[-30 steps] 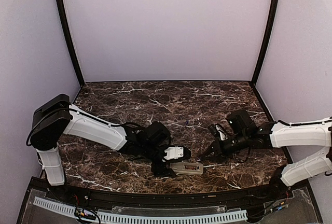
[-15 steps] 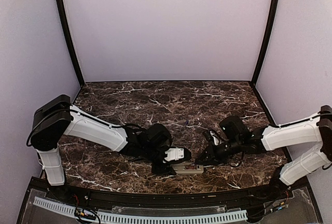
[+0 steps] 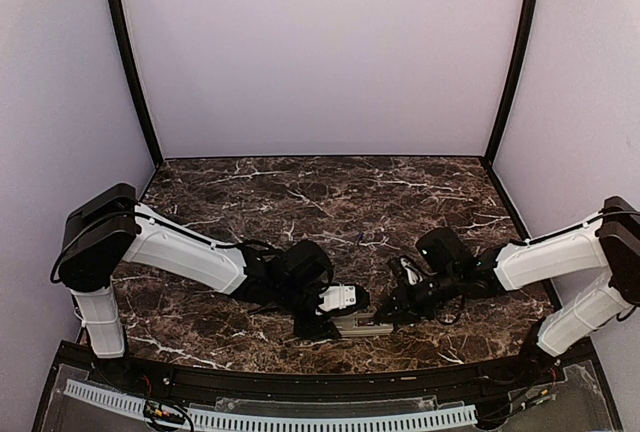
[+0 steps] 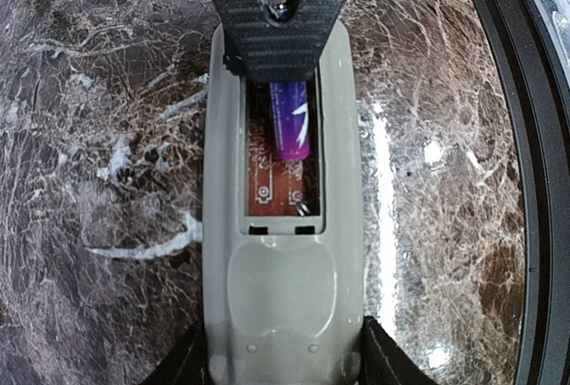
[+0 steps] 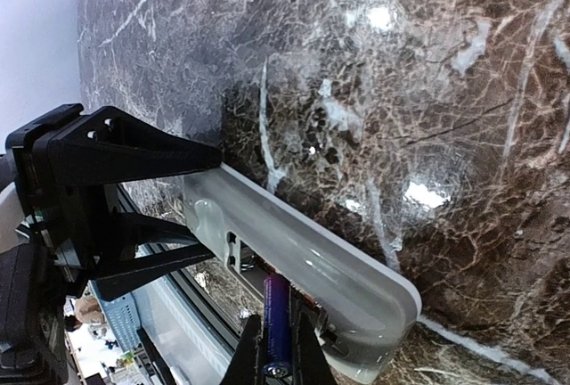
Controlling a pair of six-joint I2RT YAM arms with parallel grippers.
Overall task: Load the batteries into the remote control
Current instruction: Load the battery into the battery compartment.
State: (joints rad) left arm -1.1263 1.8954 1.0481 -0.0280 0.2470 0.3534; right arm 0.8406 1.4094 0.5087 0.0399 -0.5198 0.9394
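The remote control [image 3: 362, 326] lies back-up near the table's front edge, its battery compartment open. My left gripper [image 3: 330, 324] is shut on its left end; in the left wrist view the fingertips [image 4: 381, 358] clamp the grey-beige body [image 4: 283, 287]. My right gripper [image 3: 386, 314] is shut on a blue-purple battery [image 5: 276, 318] and holds it tilted into the compartment [image 4: 283, 158]. The remote [image 5: 303, 247] shows in the right wrist view too. A second slim blue battery [image 3: 358, 237] lies on the table farther back.
The dark marble table [image 3: 250, 202] ends in a black raised front rim [image 4: 521, 135] just beside the remote. Pale walls close off the back and both sides. The left gripper's black frame [image 5: 98, 189] stands close to the left of the right fingers.
My right arm has moved left and down to the remote, bringing the battery into the open compartment. The left gripper and remote have barely moved.
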